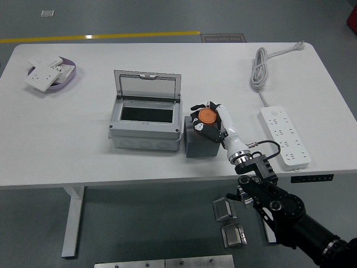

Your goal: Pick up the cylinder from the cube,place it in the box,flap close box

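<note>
An orange cylinder [207,116] stands on a dark grey cube [198,139] at the table's middle. My right hand [210,121], white with black fingers, reaches in from the lower right and has its fingers curled around the cylinder on top of the cube. Just left of the cube stands a grey box [145,129] with its clear flap lid [147,86] standing open at the back. My left arm is out of view.
A white power strip [285,135] with a coiled cable [260,67] lies at the right. A purple dish [58,81] with white switch plates [43,75] sits at the far left. The table's near edge [139,183] runs close below the box.
</note>
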You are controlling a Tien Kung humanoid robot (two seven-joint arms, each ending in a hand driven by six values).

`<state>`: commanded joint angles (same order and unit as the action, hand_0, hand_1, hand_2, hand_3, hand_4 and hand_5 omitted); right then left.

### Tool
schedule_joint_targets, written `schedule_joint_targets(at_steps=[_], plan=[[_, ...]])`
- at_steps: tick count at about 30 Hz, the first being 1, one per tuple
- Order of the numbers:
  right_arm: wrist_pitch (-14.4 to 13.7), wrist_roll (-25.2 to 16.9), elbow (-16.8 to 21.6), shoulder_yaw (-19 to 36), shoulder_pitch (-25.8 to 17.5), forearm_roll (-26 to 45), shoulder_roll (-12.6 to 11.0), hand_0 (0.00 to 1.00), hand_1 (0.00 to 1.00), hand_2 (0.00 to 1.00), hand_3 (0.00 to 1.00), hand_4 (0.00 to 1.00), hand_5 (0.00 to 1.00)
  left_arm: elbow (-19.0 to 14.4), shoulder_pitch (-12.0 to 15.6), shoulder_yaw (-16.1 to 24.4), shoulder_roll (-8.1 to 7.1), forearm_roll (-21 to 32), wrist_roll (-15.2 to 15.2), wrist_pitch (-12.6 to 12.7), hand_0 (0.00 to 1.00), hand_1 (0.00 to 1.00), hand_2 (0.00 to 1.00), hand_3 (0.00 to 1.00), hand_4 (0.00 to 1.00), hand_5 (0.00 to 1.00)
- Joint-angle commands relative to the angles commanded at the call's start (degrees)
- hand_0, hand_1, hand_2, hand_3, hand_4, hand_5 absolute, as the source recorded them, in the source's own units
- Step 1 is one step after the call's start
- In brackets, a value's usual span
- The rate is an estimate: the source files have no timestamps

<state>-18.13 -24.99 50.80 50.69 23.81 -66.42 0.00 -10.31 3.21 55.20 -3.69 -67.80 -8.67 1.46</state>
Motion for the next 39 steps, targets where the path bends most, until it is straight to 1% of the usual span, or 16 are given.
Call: schedule_joint_targets(at_steps=[4, 5, 10, 11, 15, 16, 19, 22, 23, 28, 29, 34, 35, 39], plan=[[-0.1, 0.0, 0.1, -0.1, 0.1, 0.0, 0.0, 0.522, 0.550, 0.463, 0.467, 0.141, 0.002, 0.0, -0.1, 0.2, -0.07, -0.1, 0.1, 0.1, 0.583, 0.588, 0.522, 0.550, 0.457, 0.019], [-0.2, 0.0, 0.2, -0.1, 0.2, 0.0, 0.0, 0.532, 0.558, 0.467, 0.479, 0.155, 0.002, 0.0, -0.1, 0.3, -0.09, -0.2, 0.1, 0.1, 0.583, 0.588, 0.522, 0.550, 0.459, 0.018], [-1.0, 0.5, 1.0, 0.0, 0.9, -0.1, 0.0, 0.532, 0.558, 0.467, 0.479, 0.155, 0.002, 0.0, -0.1, 0.4, -0.07, -0.3, 0.3, 0.2, 0.583, 0.588, 0.522, 0.550, 0.459, 0.018], [-1.2, 0.7, 1.2, 0.0, 1.1, -0.2, 0.0, 0.532, 0.557, 0.463, 0.470, 0.122, 0.002, 0.0, -0.1, 0.4, -0.05, -0.2, 0.3, 0.2, 0.584, 0.589, 0.524, 0.554, 0.464, 0.015], [-2.3, 1.8, 2.4, -0.3, 2.6, -1.3, 0.0, 0.532, 0.557, 0.463, 0.470, 0.122, 0.002, 0.0, -0.1, 0.5, 0.01, -0.4, 0.4, 0.3, 0.584, 0.589, 0.524, 0.554, 0.464, 0.015], [-2.6, 2.1, 2.7, -0.4, 3.1, -1.6, 0.0, 0.483, 0.536, 0.449, 0.437, 0.002, 0.002, 0.0, 0.0, 0.5, 0.02, -0.4, 0.4, 0.4, 0.584, 0.590, 0.524, 0.553, 0.466, 0.022], [-3.6, 3.6, 3.6, -1.4, 4.9, -3.1, 0.0, 0.483, 0.536, 0.449, 0.437, 0.002, 0.002, 0.0, 0.1, 0.6, 0.07, -0.5, 0.4, 0.4, 0.584, 0.590, 0.524, 0.553, 0.466, 0.022], [-4.5, 6.2, 4.6, -3.8, 7.8, -6.0, 0.0, 0.483, 0.536, 0.449, 0.437, 0.002, 0.002, 0.0, 0.2, 0.8, 0.13, -0.7, 0.3, 0.5, 0.584, 0.590, 0.524, 0.553, 0.466, 0.022], [-4.6, 7.2, 4.8, -4.8, 9.0, -7.1, 0.0, 0.437, 0.502, 0.433, 0.372, 0.002, 0.002, 0.0, 0.3, 0.9, 0.13, -0.8, 0.2, 0.5, 0.584, 0.590, 0.525, 0.553, 0.470, 0.023], [-4.8, 12.4, 5.0, -10.4, 14.4, -12.6, 0.0, 0.437, 0.502, 0.433, 0.372, 0.002, 0.002, 0.0, 0.3, 1.7, -0.01, -1.5, 0.0, 0.4, 0.584, 0.590, 0.525, 0.553, 0.470, 0.023], [-4.7, 13.5, 4.7, -11.7, 15.6, -13.8, 0.0, 0.347, 0.448, 0.417, 0.325, 0.002, 0.002, 0.0, 0.3, 1.8, -0.08, -1.7, 0.0, 0.3, 0.584, 0.591, 0.526, 0.554, 0.474, 0.022], [-3.3, 18.4, 2.3, -17.3, 20.4, -18.8, 0.0, 0.347, 0.448, 0.417, 0.325, 0.002, 0.002, 0.0, 0.1, 2.2, -0.42, -2.2, -0.2, 0.2, 0.584, 0.591, 0.526, 0.554, 0.474, 0.022], [-3.0, 19.0, 1.8, -18.3, 21.0, -19.4, 0.0, 0.285, 0.415, 0.412, 0.318, 0.002, 0.002, 0.0, 0.1, 2.2, -0.47, -2.3, -0.2, 0.2, 0.584, 0.591, 0.525, 0.554, 0.475, 0.024], [-1.5, 21.4, -0.3, -22.3, 23.5, -20.9, 0.0, 0.285, 0.415, 0.412, 0.318, 0.002, 0.002, 0.0, 0.1, 2.5, -0.72, -2.6, -0.4, 0.1, 0.584, 0.591, 0.525, 0.554, 0.475, 0.024]])
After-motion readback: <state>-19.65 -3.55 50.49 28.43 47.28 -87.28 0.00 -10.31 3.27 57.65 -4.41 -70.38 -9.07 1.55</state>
